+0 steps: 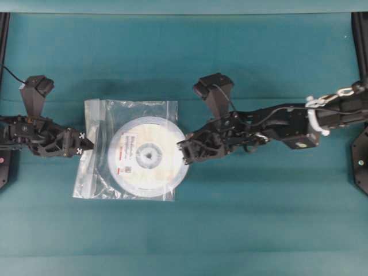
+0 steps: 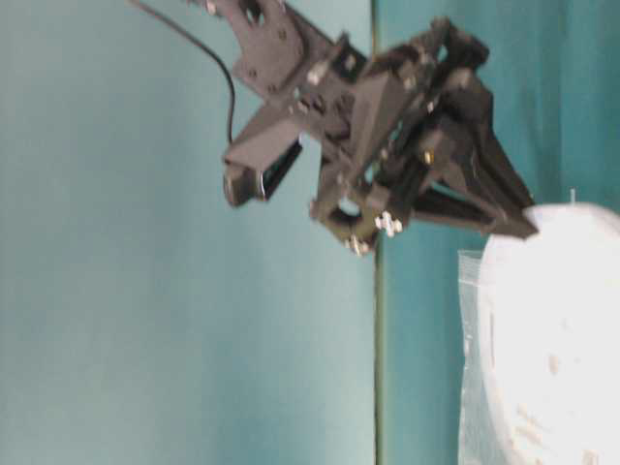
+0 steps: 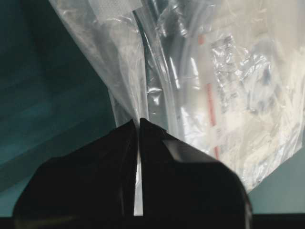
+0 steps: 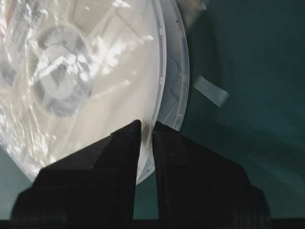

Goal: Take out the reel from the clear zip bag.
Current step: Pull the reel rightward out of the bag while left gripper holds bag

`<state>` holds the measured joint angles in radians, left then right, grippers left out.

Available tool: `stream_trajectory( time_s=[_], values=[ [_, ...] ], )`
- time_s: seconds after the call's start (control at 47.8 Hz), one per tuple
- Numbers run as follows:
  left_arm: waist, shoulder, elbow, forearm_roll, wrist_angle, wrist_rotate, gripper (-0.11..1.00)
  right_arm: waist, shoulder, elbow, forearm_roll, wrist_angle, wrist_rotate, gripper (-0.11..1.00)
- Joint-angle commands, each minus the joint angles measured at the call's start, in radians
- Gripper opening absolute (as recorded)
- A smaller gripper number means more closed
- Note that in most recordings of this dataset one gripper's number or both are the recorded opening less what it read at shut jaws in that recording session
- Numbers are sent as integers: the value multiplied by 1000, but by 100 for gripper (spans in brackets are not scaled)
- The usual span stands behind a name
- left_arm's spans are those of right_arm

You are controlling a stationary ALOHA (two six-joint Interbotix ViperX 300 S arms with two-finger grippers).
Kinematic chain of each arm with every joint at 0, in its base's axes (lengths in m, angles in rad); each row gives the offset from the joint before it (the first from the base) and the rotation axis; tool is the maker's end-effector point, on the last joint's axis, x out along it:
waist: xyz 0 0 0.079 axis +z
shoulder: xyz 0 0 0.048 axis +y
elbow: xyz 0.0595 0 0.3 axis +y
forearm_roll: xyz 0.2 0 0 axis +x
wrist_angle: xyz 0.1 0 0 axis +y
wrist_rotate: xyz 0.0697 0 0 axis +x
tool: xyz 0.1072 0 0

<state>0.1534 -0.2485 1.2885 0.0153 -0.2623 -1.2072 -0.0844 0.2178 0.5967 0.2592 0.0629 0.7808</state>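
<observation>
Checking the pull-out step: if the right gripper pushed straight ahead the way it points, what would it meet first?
The reel: the right gripper already pinches its rim, protruding from the clear zip bag, so it would push it back in.

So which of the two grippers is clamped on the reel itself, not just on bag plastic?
The right gripper: its jaws pinch the rim of the reel poking out of the clear zip bag. The left gripper pinches only the bag's film.

Under me: teal table, matte, faint horizontal creases. Lighter teal strip runs along its far edge. Black frame posts at far-left corner and far-right corner. Small loose clear tape strip lies flat on the table.
</observation>
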Motion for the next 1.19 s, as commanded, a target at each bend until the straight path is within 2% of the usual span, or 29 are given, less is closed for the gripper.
stream_trajectory(
  time_s=[0.0,0.774,0.941,1.172],
  values=[
    [0,-2,-12,2,-6,2,1,3,-48,28,-2,-5,3,13],
    [2,-3,-15,2,-6,0,1,-15,-176,196,0,-3,5,13],
    [0,-3,-17,2,-6,0,1,-20,-201,227,0,-3,6,9],
    [2,-2,-17,3,-6,0,1,-25,-229,265,0,-3,6,9]
  ],
)
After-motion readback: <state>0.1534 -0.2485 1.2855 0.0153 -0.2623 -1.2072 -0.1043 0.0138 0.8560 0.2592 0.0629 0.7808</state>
